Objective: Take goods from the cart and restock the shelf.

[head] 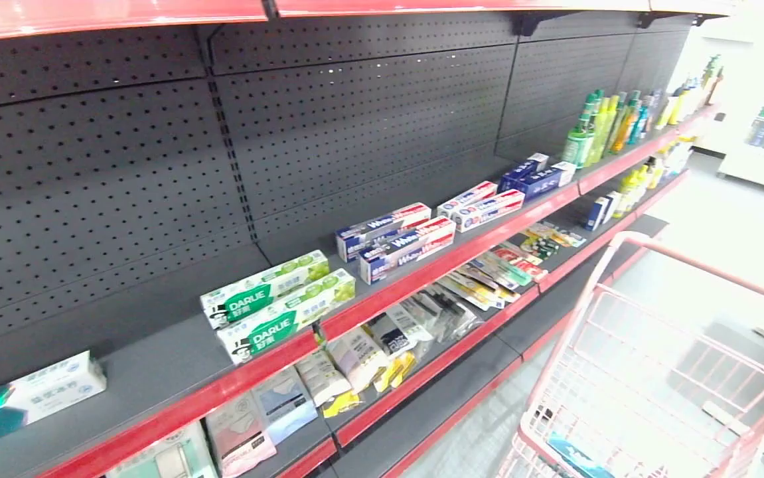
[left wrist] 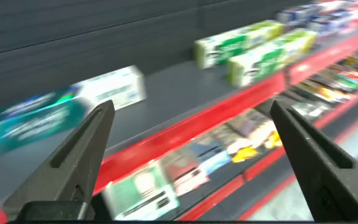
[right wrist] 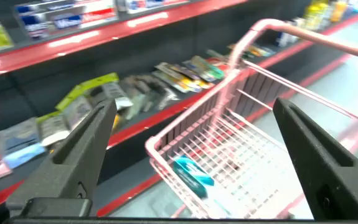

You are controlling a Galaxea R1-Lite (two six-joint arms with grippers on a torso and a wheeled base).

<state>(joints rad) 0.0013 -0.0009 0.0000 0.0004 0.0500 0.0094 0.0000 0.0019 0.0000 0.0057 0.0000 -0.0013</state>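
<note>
While the left gripper (left wrist: 192, 109) hangs in front of the shelf (head: 156, 358) w/ fingers spread wide & nothing btwn them, a teal box (head: 20, 398) lies at the far left of the top board, set back from the front edge. Next along, 2 green boxes (head: 279, 305) lie side by side, touching, the front one at the red lip. Then 2 white boxes (head: 398, 242) w/ blue-red print, then a smaller white pair (head: 481, 204), then blue boxes (head: 535, 176), then bottles (head: 604, 123) standing upright in the next bay. On the board below, flat packets (head: 355, 358) lie in a row. Right of the shelf stands the pink cart (head: 627, 312), its wire basket open on top; one teal pack (head: 577, 458) lies on its mesh floor. Over the cart hovers the right gripper (right wrist: 195, 106), fingers also spread wide, holding nothing. The teal pack sits well below them.
</note>
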